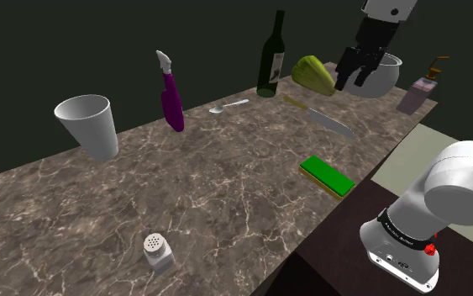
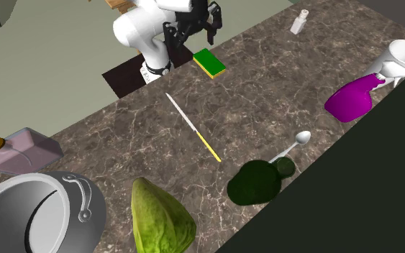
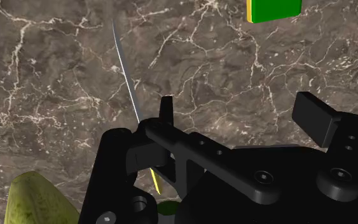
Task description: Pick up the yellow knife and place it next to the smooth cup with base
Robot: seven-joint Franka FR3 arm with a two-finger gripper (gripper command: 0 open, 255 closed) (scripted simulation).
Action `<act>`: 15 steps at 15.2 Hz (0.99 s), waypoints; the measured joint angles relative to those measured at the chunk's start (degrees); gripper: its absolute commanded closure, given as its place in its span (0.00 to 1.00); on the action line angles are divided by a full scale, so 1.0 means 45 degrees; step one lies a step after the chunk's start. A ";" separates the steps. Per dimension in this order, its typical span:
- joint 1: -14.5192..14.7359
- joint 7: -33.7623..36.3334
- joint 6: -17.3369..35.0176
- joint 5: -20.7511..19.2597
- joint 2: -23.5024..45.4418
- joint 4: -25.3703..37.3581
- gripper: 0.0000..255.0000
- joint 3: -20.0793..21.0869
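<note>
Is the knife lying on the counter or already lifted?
Lying on its edge: the knife rests on the counter, and the gripper hangs above, fingers open.

Yellow-handled knife (image 2: 193, 128) — white-veined brown countertop (image 2: 265, 72)

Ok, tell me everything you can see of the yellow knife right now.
The knife is long and thin, with a narrow grey blade that looks like metal and a slim yellow handle. It lies on its edge on the brown marbled counter, blade tip towards the green sponge, handle end towards the dark green bottle. Nothing but the counter touches it. The open gripper hangs above, apart from it.
</note>
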 measured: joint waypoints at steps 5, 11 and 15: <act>-0.0098 -0.0748 0.1127 -0.0431 0.0688 -0.0552 0.00 -0.0435; -0.0243 -0.2079 0.3275 -0.1129 0.2528 -0.1005 0.00 -0.1234; -0.0351 -0.3019 0.4653 -0.1499 0.4057 -0.0902 0.00 -0.1817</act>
